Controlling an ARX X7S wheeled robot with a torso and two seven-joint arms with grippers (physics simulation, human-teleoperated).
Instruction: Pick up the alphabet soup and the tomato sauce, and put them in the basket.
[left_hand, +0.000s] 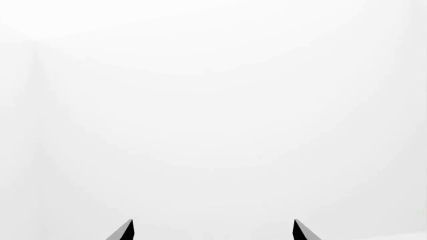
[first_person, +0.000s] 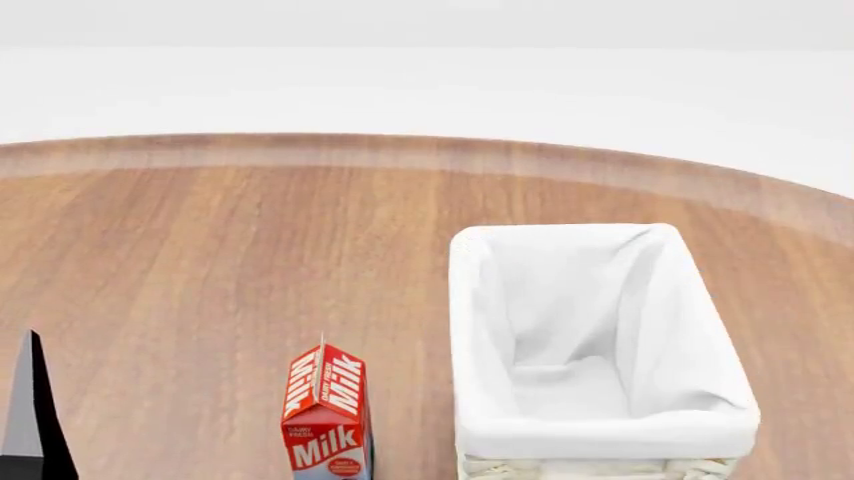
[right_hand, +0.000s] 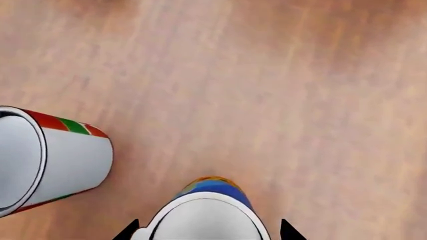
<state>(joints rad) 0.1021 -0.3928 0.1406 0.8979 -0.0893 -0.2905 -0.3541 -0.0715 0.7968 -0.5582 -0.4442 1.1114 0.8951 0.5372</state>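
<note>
In the right wrist view the alphabet soup (right_hand: 212, 187), a blue can with a silver-white top, stands on the wood between the two dark tips of my right gripper (right_hand: 208, 231). The jaws are open around it, with a strip of wood showing beside one tip. The tomato sauce (right_hand: 67, 160), a can with a red and green label, stands close beside it. The basket (first_person: 601, 440), cream wicker with a white cloth lining, sits at the right of the head view and holds nothing. My left gripper (left_hand: 213, 232) is open, facing a plain white surface. One of its fingers (first_person: 34, 420) shows at the head view's lower left.
A red milk carton (first_person: 324, 415) stands just left of the basket. The wooden table (first_person: 267, 250) ends in a curved far edge, with white floor beyond. Neither can nor the right arm shows in the head view.
</note>
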